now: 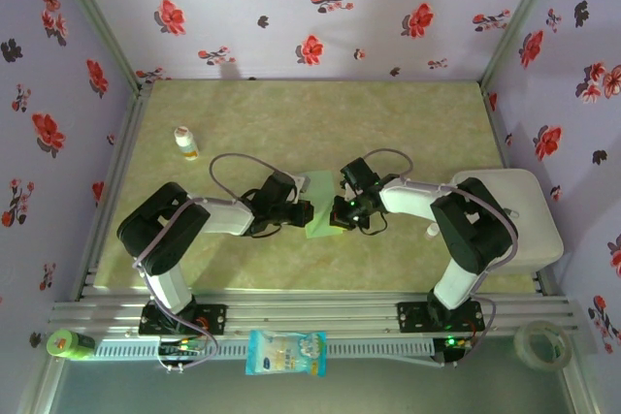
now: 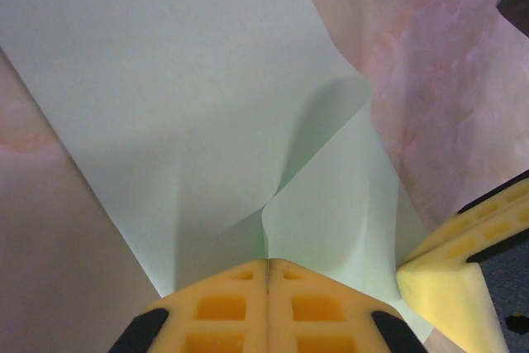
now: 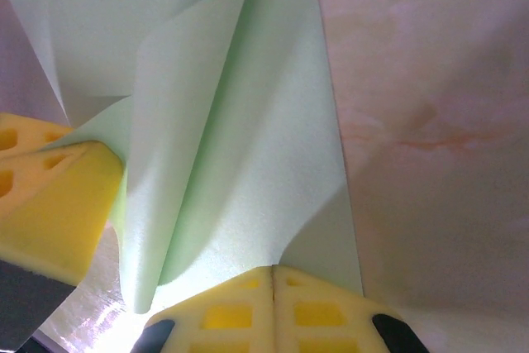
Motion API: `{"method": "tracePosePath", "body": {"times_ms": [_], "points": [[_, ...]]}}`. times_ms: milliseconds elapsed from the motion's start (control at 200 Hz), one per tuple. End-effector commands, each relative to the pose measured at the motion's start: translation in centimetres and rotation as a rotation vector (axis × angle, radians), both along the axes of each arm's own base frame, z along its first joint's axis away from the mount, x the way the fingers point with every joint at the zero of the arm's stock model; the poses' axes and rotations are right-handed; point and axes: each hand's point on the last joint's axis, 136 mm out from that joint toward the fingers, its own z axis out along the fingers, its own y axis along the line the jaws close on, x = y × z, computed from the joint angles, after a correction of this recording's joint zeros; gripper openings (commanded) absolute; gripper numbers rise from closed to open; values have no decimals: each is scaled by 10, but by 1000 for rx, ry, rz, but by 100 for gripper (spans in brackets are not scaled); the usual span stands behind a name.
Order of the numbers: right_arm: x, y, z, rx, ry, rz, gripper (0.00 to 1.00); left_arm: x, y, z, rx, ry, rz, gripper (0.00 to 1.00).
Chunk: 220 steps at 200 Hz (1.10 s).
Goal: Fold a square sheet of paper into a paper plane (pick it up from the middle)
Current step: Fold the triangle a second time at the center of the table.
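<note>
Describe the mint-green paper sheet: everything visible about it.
The square sheet of paper is thin, plain pale mint green and unmarked. It sits mid-table between the two arms, partly folded, with one flap curling up and soft bends running toward the pinch points. The left gripper is shut on its edge, and the right gripper is shut on it close by. The far part appears to lie flat on the marbled table.

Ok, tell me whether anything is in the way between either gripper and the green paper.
Nothing visible is. The left gripper and the right gripper are each shut on the square sheet of paper, one at each side of it. The white bottle stands well off to the left on the table.
</note>
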Motion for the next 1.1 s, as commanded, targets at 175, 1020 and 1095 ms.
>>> {"method": "tracePosePath", "body": {"times_ms": [175,1020,1095], "points": [[-11,-17,-17,-93,67,2,0,19,0,20,17,-70,-20,0],[-8,-15,-15,-93,64,1,0,24,6,6,41,-42,-6,2],[-7,-15,-13,-90,60,-1,0,24,6,5,45,-39,-5,2]]}}
